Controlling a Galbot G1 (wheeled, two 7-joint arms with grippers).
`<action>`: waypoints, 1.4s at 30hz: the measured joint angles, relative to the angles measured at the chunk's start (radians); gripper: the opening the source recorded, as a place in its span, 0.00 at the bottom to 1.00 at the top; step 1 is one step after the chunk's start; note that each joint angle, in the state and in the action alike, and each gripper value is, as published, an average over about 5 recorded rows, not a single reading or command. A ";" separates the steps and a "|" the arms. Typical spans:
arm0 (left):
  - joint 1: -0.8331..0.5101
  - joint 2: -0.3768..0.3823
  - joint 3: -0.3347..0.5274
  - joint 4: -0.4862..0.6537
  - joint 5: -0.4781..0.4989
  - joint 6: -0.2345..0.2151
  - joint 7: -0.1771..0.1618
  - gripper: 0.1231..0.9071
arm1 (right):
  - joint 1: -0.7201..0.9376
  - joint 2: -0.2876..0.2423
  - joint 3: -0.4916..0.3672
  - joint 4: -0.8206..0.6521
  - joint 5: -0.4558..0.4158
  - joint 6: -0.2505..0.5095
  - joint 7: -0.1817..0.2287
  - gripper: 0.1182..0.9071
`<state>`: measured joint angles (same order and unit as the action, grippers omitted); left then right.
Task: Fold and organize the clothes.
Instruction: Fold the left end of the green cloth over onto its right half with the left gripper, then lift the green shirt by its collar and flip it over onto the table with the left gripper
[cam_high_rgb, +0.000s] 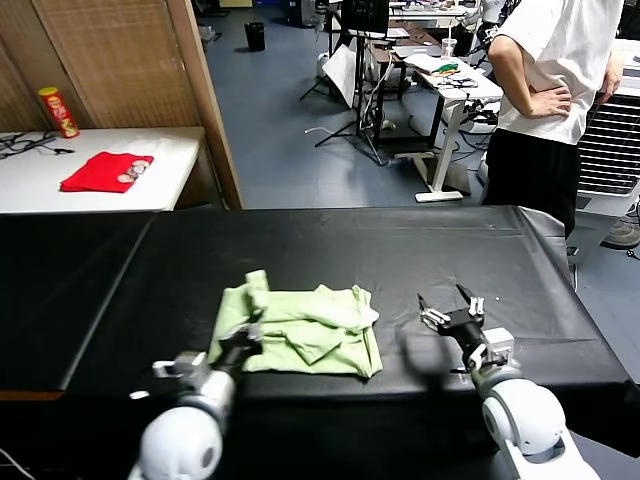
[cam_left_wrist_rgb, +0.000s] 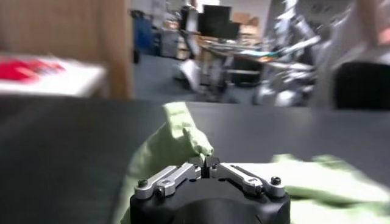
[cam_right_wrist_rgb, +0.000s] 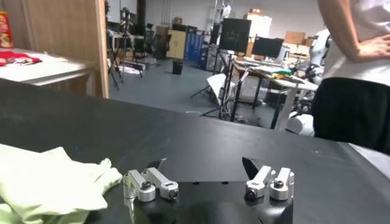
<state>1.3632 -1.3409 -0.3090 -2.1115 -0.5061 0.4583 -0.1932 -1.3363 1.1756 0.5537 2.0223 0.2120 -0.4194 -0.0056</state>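
- The left claw (cam_high_rgb: 241, 345) is pinched tight on a fold of the pale light-green, thin soft cloth T-shirt (cam_high_rgb: 300, 330), gripping its near-left edge; the wrist view shows cloth lifted in a peak above the jaws.
- The right claw (cam_high_rgb: 452, 312) hovers spread wide and holding nothing above the black-covered worktop (cam_high_rgb: 450, 250), just beside the shirt's right edge.
- The shirt lies crumpled and partly folded near the worktop's front middle.
- To fold well, likely carry the pinched edge over smoothly, keeping the cloth taut, and release only once the layers line up.
- A red folded garment (cam_high_rgb: 106, 171) sits on a white side table (cam_high_rgb: 170, 185), well apart.
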 joint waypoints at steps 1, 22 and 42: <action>-0.015 -0.019 0.024 0.008 -0.013 0.004 -0.005 0.04 | -0.004 0.002 0.005 0.000 -0.004 0.001 0.000 0.86; -0.096 -0.168 0.185 0.106 -0.015 0.018 -0.022 0.23 | 0.023 -0.009 -0.042 -0.036 0.000 -0.001 -0.020 0.86; 0.002 0.015 -0.040 -0.032 0.054 -0.038 0.002 0.86 | 0.258 -0.024 -0.375 -0.052 0.200 -0.069 -0.047 0.86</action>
<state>1.3652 -1.3262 -0.3488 -2.1432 -0.4524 0.4205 -0.1911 -1.0778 1.1517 0.1786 1.9706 0.4124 -0.4883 -0.0529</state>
